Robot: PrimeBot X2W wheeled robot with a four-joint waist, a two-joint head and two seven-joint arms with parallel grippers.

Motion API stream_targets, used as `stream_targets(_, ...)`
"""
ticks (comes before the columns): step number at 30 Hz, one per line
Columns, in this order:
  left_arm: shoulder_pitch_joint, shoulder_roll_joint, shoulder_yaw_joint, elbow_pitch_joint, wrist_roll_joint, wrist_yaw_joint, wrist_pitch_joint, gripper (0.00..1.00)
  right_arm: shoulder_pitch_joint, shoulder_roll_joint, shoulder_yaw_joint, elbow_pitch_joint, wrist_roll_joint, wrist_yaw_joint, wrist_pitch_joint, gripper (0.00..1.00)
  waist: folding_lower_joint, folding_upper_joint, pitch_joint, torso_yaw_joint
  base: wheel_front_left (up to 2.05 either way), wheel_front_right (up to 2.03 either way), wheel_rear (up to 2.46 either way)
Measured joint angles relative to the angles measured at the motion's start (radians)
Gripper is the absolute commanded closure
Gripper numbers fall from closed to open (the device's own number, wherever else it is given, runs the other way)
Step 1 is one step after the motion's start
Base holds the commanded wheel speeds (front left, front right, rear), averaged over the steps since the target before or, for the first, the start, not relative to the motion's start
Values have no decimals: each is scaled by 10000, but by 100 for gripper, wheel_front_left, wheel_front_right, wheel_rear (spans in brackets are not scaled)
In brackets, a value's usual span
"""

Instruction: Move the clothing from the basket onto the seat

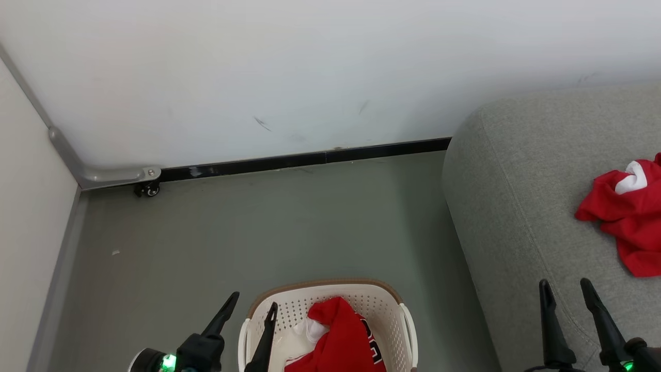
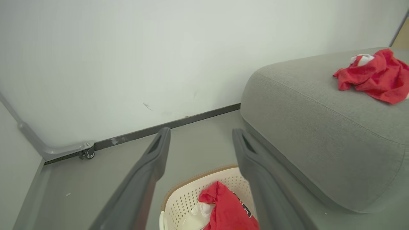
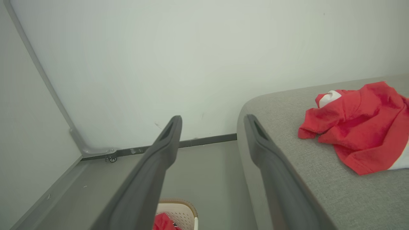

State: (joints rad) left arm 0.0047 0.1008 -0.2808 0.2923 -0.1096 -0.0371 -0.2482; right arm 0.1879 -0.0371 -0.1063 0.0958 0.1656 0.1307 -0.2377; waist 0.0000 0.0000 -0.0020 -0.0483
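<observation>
**Clothing [image 1: 345, 338] half way to the seat [image 1: 516, 206]**

One red garment [image 1: 627, 217] lay crumpled on the seat at the head view's 3 o'clock, its white trim uppermost, which suggested part of the job was already done. The rest of the clothing, a red jersey, sat heaped in the basket [image 1: 330, 289] at 6 o'clock. The basket stood on the floor [image 1: 258, 222] just beside the seat's rounded end, which kept the carry short.

The left tool [image 1: 253, 300] hung at the basket's 9 o'clock side, fingers spread and grasping nothing, probably poised for the next pick. The right tool [image 1: 564, 282] stood at 5 o'clock over the seat's near edge. It was also released and was well apart from the garment there.

Black-and-white characters [image 1: 374, 347] ran along the jersey's 3 o'clock fold. The crease and the frame's edge cut them off, so they could not be read. No brand or label could be made out elsewhere.
</observation>
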Motion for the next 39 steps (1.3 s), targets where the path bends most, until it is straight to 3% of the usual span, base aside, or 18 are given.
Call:
stream_targets(17, -1525, -219, -1093, 1340, 301, -514, 0, 0, 417, 23, -481, -963, -81, 0, 17, 0, 0, 0, 1053, -554, 0, 0, 0)
stream_targets(39, -3903, -418, -1678, 2844, 754, -662, 2, 0, -288, 29, -130, -1626, 282, 0, -6, 0, 0, 0, 3277, -1305, 0, 0, 0)
